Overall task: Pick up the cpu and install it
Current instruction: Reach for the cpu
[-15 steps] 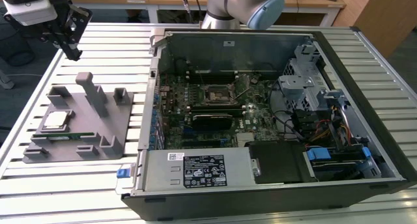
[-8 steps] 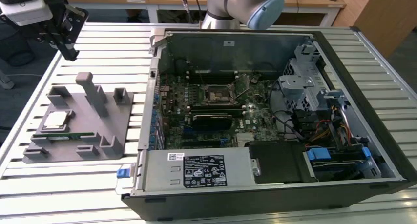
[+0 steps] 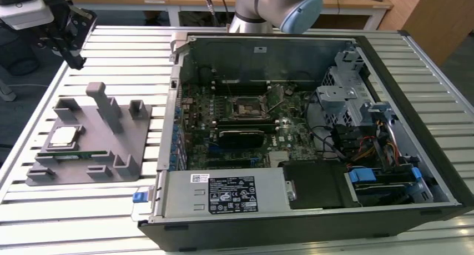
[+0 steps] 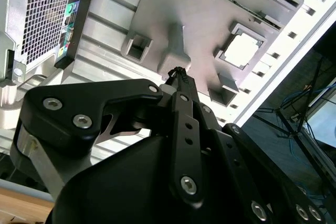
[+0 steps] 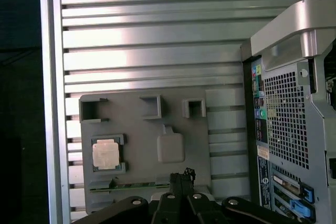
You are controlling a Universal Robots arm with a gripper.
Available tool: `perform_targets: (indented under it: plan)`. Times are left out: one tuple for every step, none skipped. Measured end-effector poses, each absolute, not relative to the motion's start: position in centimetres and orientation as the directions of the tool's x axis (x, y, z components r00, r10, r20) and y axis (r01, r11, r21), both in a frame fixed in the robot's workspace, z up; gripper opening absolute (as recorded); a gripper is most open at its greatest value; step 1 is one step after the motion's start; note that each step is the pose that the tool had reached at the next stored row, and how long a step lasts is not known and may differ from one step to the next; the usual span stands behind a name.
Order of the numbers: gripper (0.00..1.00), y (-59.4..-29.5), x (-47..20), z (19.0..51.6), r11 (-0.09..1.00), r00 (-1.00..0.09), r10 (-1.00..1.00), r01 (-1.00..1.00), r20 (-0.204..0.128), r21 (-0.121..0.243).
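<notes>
At the exterior view's left, the claw point(image 3: 74, 59) hangs above the slatted surface point(image 3: 111, 49), at the far end of the grey jig point(image 3: 132, 141) and clear of everything. In both wrist views its fingers meet at the middle with nothing between them, so I take it as closed and empty.

The cpu point(image 3: 63, 137) lies flat in a shallow nest at the jig's left edge, silver lid up. The first wrist view also shows the cpu point(image 5: 106, 153), off to one side of the claw point(image 5: 181, 177) and well apart from it. Just beside the nest lies a green stick point(image 3: 70, 154) (memory, not the part wanted). A tall post point(image 3: 104, 106) rises from the middle of the jig.

By the look of it the cpu is light, stiff and thin. The metal lid is likely smooth and slippery, and the underside is probably delicate. The sound hold, I judge, is on two opposite edges of the rim, where the nest's walls leave gaps, kept level.

Further right stands the open case point(image 3: 437, 155), with the black socket point(image 3: 246, 106) on its board, bare of any chip as far as I can tell. So the pick-up has not begun.
</notes>
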State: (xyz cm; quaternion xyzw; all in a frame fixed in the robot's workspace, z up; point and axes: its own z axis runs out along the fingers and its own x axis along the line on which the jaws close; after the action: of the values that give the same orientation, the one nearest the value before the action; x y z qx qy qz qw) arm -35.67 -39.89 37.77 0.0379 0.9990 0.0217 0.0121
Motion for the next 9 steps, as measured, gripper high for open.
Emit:
perform_targets:
  plan:
    - [0.11,-39.89,-35.75,37.77,0.996,-0.997,0.076,0.075,-0.022,0.044]
    - [0.11,-39.89,-35.83,37.76,0.996,-0.997,0.076,0.075,-0.022,0.044]
    - [0.11,-39.89,-35.9,37.75,0.996,-0.997,0.076,0.075,-0.022,0.044]
    - [0.11,-39.89,-35.98,37.75,0.996,-0.997,0.076,0.075,-0.022,0.044]
    - [0.11,-39.89,-36.06,37.74,0.996,-0.997,0.076,0.075,-0.022,0.044]
    - [0.11,-39.89,-36.14,37.74,0.996,-0.997,0.076,0.075,-0.022,0.044]
    - [0.11,-39.89,-36.22,37.74,0.996,-0.997,0.076,0.075,-0.022,0.044]
    - [0.11,-39.89,-36.3,37.73,0.996,-0.997,0.076,0.075,-0.022,0.044]
    - [0.11,-39.89,-36.38,37.73,0.996,-0.997,0.076,0.075,-0.022,0.044]
